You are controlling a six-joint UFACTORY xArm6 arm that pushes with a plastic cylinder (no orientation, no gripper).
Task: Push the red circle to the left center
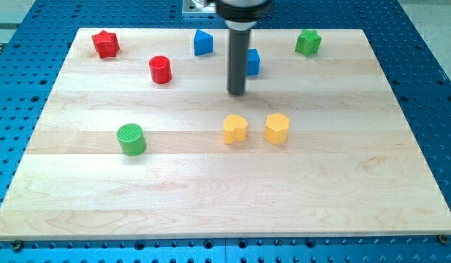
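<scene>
Currently my tip [237,93] rests on the table [210,197], at four o'clock from the red circle [160,69], well apart; no claw shows.

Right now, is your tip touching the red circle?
Apart. The camera view shows my tip well to the view's right of the red circle, with a wide stretch of bare wooden board between them.
</scene>
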